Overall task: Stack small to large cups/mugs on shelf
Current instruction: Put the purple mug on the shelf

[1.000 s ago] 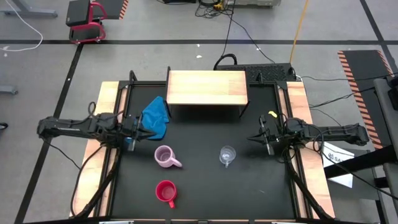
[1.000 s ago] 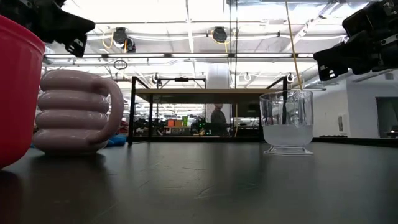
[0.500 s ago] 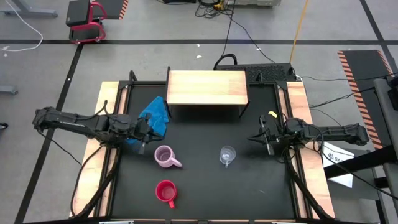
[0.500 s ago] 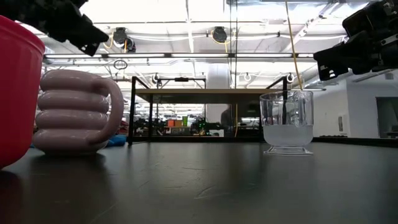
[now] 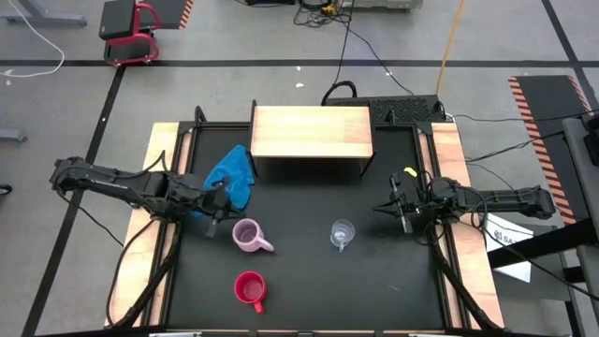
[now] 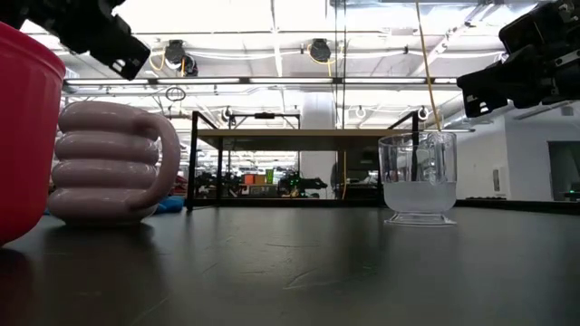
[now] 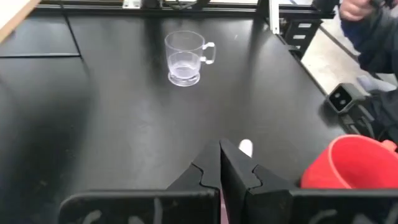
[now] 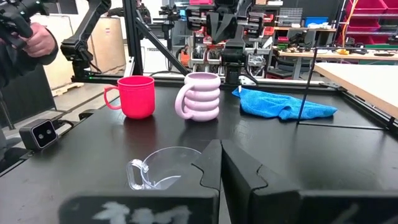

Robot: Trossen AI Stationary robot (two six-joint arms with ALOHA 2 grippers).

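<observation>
Left claw (image 5: 214, 226), fingers together, hovers just beside the pink mug (image 5: 248, 236) standing on the surface (image 5: 374, 281). It should part them, then descend squarely over the mug's rim.

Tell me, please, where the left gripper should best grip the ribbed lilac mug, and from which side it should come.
Probably the rim, from above. The lilac mug stands upright, mouth open upward, handle toward the clear glass cup. The shut left gripper hovers just beside it and must open first, one finger inside the wall opposite the handle.
</observation>
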